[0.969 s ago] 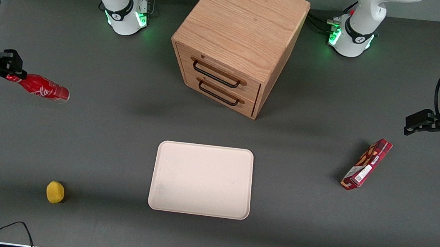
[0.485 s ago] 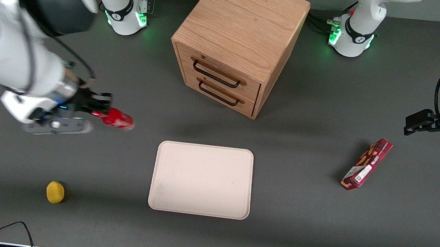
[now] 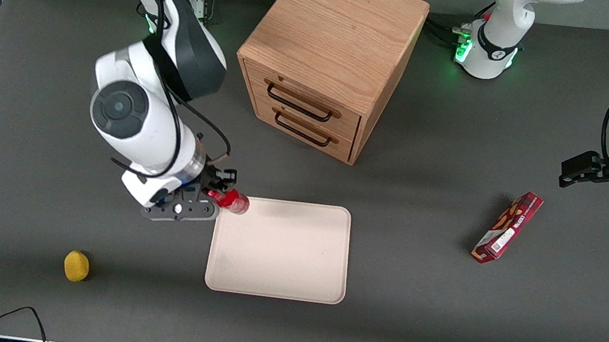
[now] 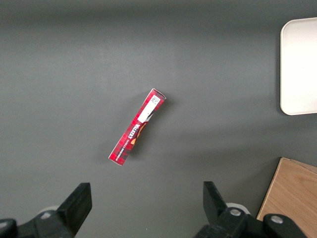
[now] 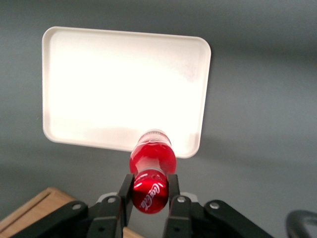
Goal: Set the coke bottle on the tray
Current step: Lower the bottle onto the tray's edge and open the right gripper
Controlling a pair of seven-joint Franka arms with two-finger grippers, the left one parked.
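From the front, my gripper (image 3: 218, 193) is clamped on the bottle (image 3: 231, 200), carried just over a corner of the tray (image 3: 280, 249). At my wrist, my fingers (image 5: 125, 194) pinch the bottle (image 5: 151, 168) above the tray (image 5: 124, 84); lowering and release remain.

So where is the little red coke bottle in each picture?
Front view: the coke bottle is held in the gripper, over the tray corner nearest the working arm.
Right wrist view: the coke bottle sits between the shut jaws, with the tray below it.
Left wrist view: not in it; only a tray edge shows.
Shared landmark: the tray.
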